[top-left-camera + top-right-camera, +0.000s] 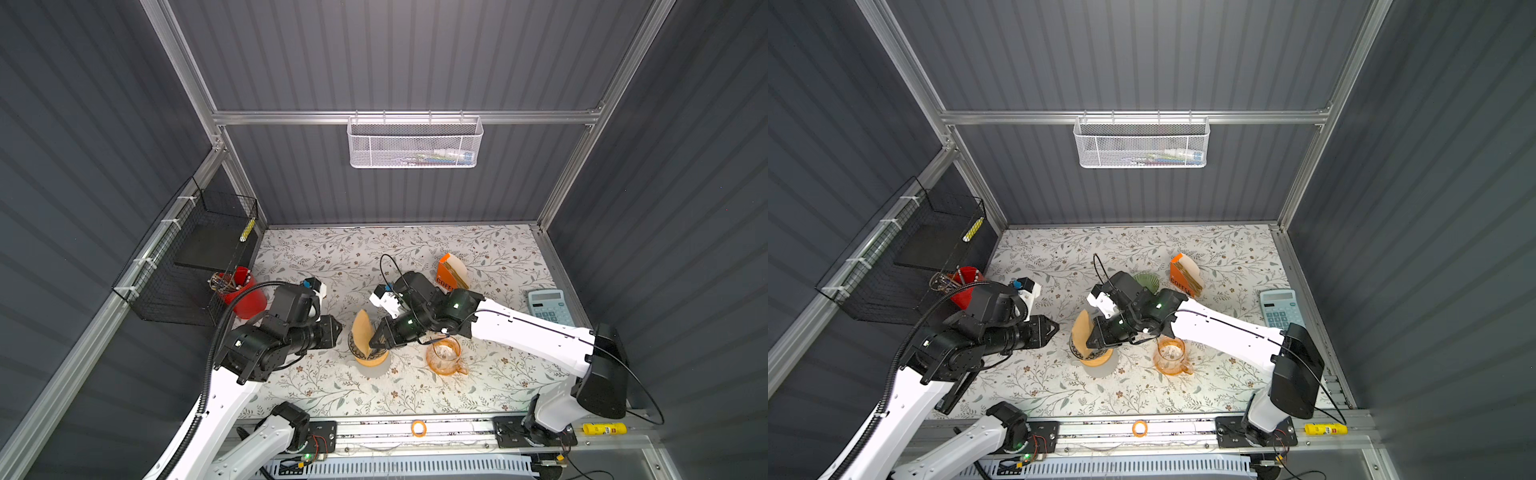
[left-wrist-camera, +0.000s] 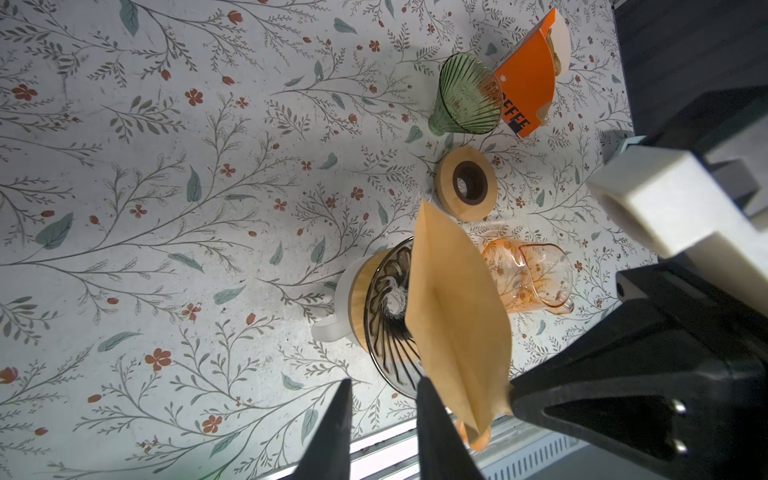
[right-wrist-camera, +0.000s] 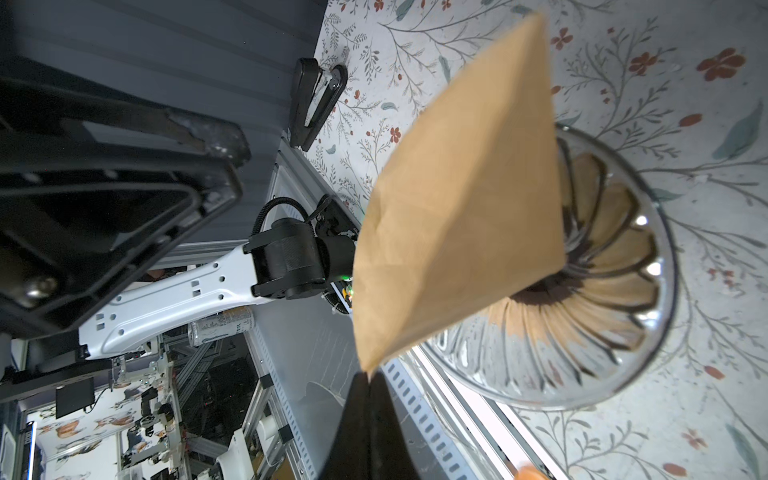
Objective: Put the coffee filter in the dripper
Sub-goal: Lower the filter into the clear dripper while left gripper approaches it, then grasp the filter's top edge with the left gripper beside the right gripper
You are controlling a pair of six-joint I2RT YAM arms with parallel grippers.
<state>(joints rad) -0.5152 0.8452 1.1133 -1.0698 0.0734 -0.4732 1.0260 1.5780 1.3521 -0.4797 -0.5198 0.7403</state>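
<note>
The coffee filter (image 1: 360, 330) (image 1: 1081, 332) is a tan paper cone, still mostly folded. It stands tilted over the left side of the dripper (image 1: 374, 358) (image 1: 1097, 358), a ribbed glass funnel on a wooden ring with a white base. My right gripper (image 1: 376, 341) (image 3: 368, 376) is shut on one corner of the filter (image 3: 457, 208), just above the dripper's rim (image 3: 660, 266). My left gripper (image 1: 338, 328) (image 2: 384, 382) hovers close to the left of the filter (image 2: 457, 299). It is slightly open, with nothing held between its fingers.
An orange glass pitcher (image 1: 444, 355) stands right of the dripper, under the right arm. Behind are a loose wooden ring (image 2: 465, 183), a green glass dripper (image 2: 465, 95) and an orange filter box (image 1: 451, 272). A calculator (image 1: 548, 307) lies far right, a red cup (image 1: 245, 293) far left.
</note>
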